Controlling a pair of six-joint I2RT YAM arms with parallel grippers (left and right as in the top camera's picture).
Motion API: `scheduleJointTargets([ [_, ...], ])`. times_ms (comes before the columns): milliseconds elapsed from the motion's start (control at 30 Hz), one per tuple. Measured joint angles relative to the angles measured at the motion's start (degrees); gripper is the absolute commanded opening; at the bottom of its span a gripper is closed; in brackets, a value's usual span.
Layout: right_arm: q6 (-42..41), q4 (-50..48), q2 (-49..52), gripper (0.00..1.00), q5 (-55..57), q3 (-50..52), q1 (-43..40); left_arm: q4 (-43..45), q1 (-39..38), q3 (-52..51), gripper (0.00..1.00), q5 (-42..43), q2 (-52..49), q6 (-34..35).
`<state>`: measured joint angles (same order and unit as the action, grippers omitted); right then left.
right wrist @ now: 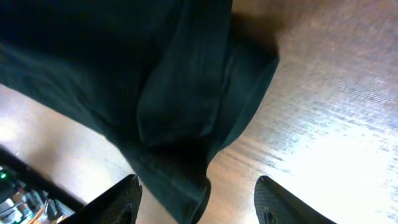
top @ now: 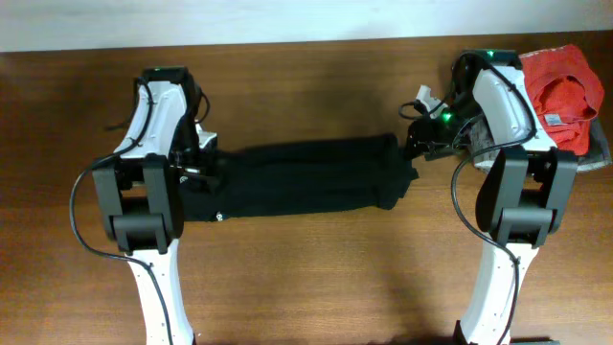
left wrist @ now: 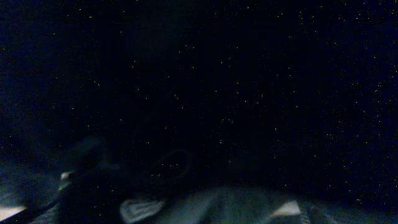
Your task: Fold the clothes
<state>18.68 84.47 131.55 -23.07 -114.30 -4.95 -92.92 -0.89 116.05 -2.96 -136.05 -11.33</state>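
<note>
The black garment (top: pixel 302 177) lies on the wooden table (top: pixel 316 278) as a long strip running left to right, with a small white logo (top: pixel 219 217) at its lower left. My left gripper (top: pixel 204 165) is down on the strip's left end. Its wrist view is almost all dark black cloth (left wrist: pixel 236 93), so the jaws cannot be made out. My right gripper (top: pixel 414 146) is at the strip's right end. In the right wrist view its fingers (right wrist: pixel 200 202) are wide apart, with a corner of the black cloth (right wrist: pixel 174 124) hanging between them over the wood.
A red shirt (top: pixel 565 88) lies crumpled at the back right corner on a grey garment (top: pixel 601 153), just behind the right arm. Cables run along both arms. The table's far edge meets a white wall (top: pixel 287 19).
</note>
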Motion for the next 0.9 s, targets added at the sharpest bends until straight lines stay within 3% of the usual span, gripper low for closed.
scheduleJointTargets([
  [467,0.66,-8.5,0.0,0.62,0.04,2.23,0.66,6.64,0.52,22.47,0.99,0.0,1.84,0.66],
  [700,0.61,-11.98,0.0,0.59,0.02,9.7,3.39,10.97,2.4,25.51,0.99,0.0,3.52,2.64],
  [900,-0.68,-14.64,-0.42,0.72,0.98,13.4,6.32,12.22,3.34,25.51,0.99,0.0,3.52,3.43],
])
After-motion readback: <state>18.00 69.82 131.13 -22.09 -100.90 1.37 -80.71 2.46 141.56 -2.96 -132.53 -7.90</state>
